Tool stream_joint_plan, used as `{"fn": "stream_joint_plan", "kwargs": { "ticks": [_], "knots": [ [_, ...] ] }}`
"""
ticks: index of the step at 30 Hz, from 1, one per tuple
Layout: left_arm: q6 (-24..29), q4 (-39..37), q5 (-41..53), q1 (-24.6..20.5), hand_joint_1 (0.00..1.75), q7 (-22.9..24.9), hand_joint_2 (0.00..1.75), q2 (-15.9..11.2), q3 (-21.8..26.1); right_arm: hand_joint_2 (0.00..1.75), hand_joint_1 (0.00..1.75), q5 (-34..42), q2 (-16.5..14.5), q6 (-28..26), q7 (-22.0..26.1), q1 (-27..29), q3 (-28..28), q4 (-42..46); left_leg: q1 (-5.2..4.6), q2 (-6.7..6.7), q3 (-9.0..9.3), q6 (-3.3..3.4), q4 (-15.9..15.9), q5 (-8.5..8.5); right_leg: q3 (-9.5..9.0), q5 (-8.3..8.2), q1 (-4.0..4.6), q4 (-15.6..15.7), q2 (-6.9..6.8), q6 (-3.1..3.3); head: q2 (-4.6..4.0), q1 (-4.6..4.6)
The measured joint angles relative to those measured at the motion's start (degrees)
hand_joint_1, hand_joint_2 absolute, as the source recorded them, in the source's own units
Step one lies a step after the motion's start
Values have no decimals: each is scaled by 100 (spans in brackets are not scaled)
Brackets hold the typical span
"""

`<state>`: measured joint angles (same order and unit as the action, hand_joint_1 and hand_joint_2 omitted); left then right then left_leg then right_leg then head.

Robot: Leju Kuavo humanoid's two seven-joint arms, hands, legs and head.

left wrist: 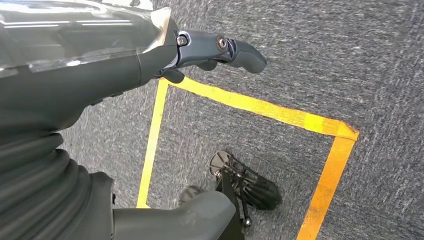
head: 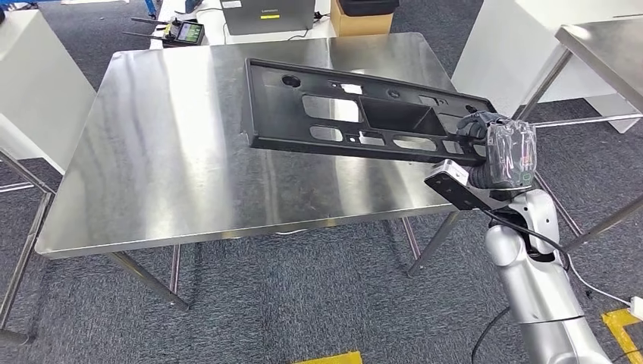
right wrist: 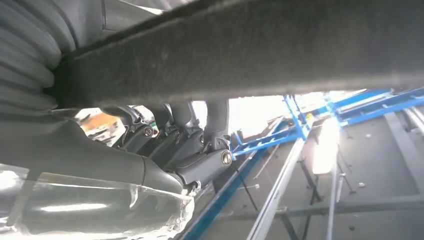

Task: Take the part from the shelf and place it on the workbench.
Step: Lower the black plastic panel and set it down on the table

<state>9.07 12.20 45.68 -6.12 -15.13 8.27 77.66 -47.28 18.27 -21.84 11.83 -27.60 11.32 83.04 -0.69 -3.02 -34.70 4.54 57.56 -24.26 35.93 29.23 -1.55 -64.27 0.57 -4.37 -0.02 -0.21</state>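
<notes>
A long black plastic part [head: 356,112] with several cut-outs hangs over the steel workbench [head: 167,167], tilted, its left end raised above the tabletop. My right hand [head: 485,130] grips its right end at the bench's right edge. In the right wrist view the part's dark edge [right wrist: 250,55] runs across the picture with my right hand's fingers [right wrist: 200,150] curled around it. My left hand [left wrist: 150,55] hangs over the grey carpet with its fingers apart and nothing in them.
A second steel table [head: 606,45] stands at the far right. A white cabinet [head: 34,83] stands to the left. Behind the bench lie a controller [head: 186,32] and a cardboard box [head: 360,19]. Yellow floor tape [left wrist: 320,125] marks the carpet.
</notes>
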Motion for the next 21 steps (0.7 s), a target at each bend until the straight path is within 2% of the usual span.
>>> {"fn": "stream_joint_plan", "kwargs": {
  "ticks": [1,2,4,6,8,10,11,12,13,14,15,17,18,20,21],
  "knots": [
    [1,0,0,0,0,1,175,1,0,175,175,0,2,1,5,-5,1,-7,-4,-41,-7,-32,26,-18,-167,-141,-3,355,29,4,0,2],
    [1,0,0,0,0,1,175,1,0,175,175,1,3,2,10,-10,2,-12,-9,-77,-20,-65,47,-30,-275,-223,-1,577,52,37,0,2],
    [2,0,0,9,0,2,175,1,0,175,175,2,0,3,18,-18,4,-23,-17,-129,-49,-127,63,-33,-325,-258,30,654,28,158,0,-5],
    [3,0,0,21,0,2,175,-5,0,175,175,7,-3,3,25,-29,6,-32,-4,-89,-81,-182,121,-73,-334,-275,7,662,-28,246,0,-13],
    [5,-1,0,17,0,2,175,-9,0,175,175,19,-3,2,29,-36,7,-35,20,78,-281,-261,560,-338,-350,-276,-20,676,-91,325,0,-47],
    [7,-2,0,11,0,3,175,-7,0,175,175,40,2,-1,30,-26,7,-35,58,217,-667,-333,1337,-704,-355,-262,-10,674,-156,368,0,-80],
    [7,-2,1,12,0,8,175,-7,0,175,175,49,4,-2,30,-17,7,-35,77,240,-831,-355,1640,-795,-357,-257,-8,673,-189,374,0,-81],
    [7,-2,1,16,0,13,175,-6,0,175,175,56,5,-3,30,-5,7,-36,96,254,-925,-371,1787,-793,-361,-251,-7,672,-225,379,0,-82],
    [7,-2,1,19,0,18,175,-6,0,175,175,60,7,-4,30,6,7,-36,110,271,-911,-379,1715,-683,-371,-244,-7,672,-262,385,0,-84],
    [8,-2,1,20,0,22,175,-7,0,175,175,63,7,-6,30,14,8,-35,119,301,-781,-373,1423,-492,-386,-233,-7,672,-298,386,0,-84],
    [8,-2,1,19,0,24,175,-9,0,175,175,65,9,-7,30,17,8,-35,120,383,-569,-352,993,-271,-407,-217,-5,673,-332,378,0,-85],
    [9,-2,2,6,0,25,175,-13,0,175,175,72,19,-10,29,17,7,-34,75,558,-220,-301,292,-36,-434,-181,37,669,-398,337,0,-79],
    [10,-2,3,0,0,26,175,-13,0,175,175,76,25,-13,29,18,7,-34,50,605,-149,-277,137,-16,-439,-164,59,669,-434,311,0,-75],
    [13,-2,4,-2,0,28,175,-13,0,175,175,81,32,-20,28,25,8,-33,20,525,-148,-228,93,-38,-461,-146,92,692,-527,254,1,-68],
    [16,-2,4,2,0,29,175,-12,0,175,175,77,32,-25,25,32,8,-28,26,475,-123,-193,58,-22,-464,-120,95,679,-530,224,1,-66]
  ]
}}
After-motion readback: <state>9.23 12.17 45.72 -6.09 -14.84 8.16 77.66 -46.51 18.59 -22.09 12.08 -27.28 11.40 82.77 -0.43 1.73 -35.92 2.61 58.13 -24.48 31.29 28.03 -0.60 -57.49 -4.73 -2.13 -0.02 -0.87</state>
